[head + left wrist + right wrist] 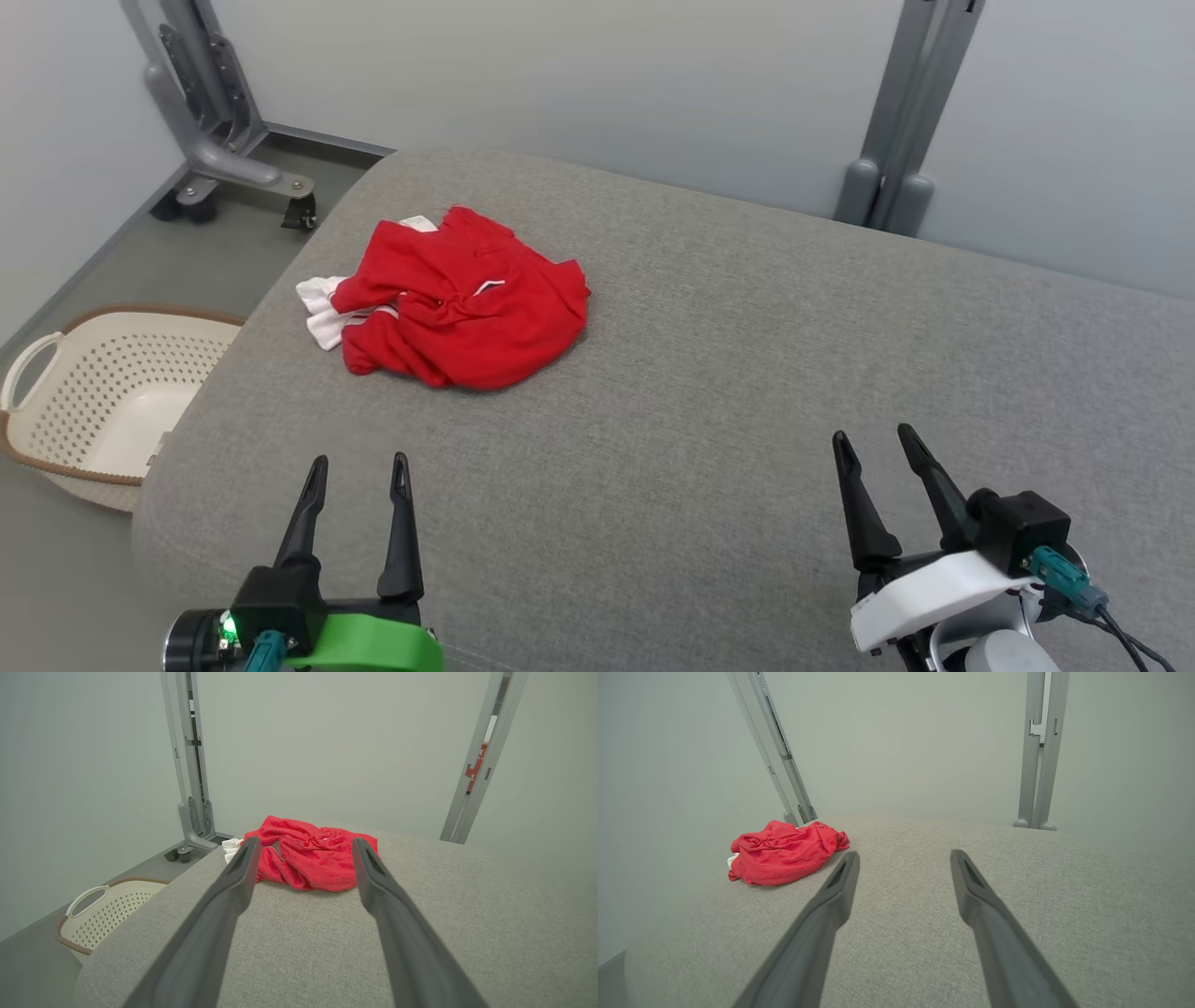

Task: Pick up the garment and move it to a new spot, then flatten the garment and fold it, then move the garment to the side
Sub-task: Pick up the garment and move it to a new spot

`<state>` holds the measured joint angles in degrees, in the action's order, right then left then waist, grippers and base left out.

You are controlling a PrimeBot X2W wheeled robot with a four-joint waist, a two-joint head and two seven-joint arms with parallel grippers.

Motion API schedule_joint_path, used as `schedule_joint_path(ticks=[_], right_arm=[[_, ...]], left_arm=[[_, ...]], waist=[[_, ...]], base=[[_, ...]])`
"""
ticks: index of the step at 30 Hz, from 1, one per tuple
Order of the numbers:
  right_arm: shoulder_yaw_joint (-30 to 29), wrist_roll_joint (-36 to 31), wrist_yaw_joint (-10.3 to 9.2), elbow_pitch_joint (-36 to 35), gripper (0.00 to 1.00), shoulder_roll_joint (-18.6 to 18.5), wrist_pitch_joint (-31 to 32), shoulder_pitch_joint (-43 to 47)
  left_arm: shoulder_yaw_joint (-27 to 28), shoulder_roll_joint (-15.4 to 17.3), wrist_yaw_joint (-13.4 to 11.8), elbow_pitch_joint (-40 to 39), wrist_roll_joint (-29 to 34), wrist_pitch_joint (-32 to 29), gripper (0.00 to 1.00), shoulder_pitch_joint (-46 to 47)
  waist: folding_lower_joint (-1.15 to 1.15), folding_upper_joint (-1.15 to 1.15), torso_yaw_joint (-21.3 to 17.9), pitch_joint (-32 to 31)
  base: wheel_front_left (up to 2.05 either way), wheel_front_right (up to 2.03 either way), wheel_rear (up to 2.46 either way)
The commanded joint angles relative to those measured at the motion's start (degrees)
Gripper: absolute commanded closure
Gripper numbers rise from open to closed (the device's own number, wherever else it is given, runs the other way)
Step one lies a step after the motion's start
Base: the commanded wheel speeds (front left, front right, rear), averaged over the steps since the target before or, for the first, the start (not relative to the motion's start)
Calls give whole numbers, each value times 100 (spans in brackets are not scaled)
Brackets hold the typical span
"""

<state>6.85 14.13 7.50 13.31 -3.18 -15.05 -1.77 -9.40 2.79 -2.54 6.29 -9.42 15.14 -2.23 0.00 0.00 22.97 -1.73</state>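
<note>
Open bed (728,392) stretches from the near edge to the garment (467,308), the one lump on it, near the far left corner. A basket (103,373) stands on the floor (140,261) beside the left edge; posts (910,112) rise behind.

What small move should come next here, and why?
Probably reach the left gripper forward to the crumpled red garment: it lies untouched on the grey fabric surface, straight ahead of that gripper's open fingers, while the right gripper sits farther off.
</note>
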Motion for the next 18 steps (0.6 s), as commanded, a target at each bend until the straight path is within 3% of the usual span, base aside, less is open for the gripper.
schedule_joint_path(ticks=[1,10,18], right_arm=[[29,40,-2,29,0,-10,-16,-58],[130,24,-2,100,0,-6,-16,-69],[171,6,-2,16,0,-150,-17,-228]], left_arm=[[2,22,23,-4,59,0,0,-69],[33,22,1,-30,34,-1,0,-81],[118,21,-110,-158,-110,-1,0,130]], waist=[[0,0,323,-55],[0,0,474,-18],[0,0,348,329]], base=[[0,0,0],[0,0,0],[0,0,0]])
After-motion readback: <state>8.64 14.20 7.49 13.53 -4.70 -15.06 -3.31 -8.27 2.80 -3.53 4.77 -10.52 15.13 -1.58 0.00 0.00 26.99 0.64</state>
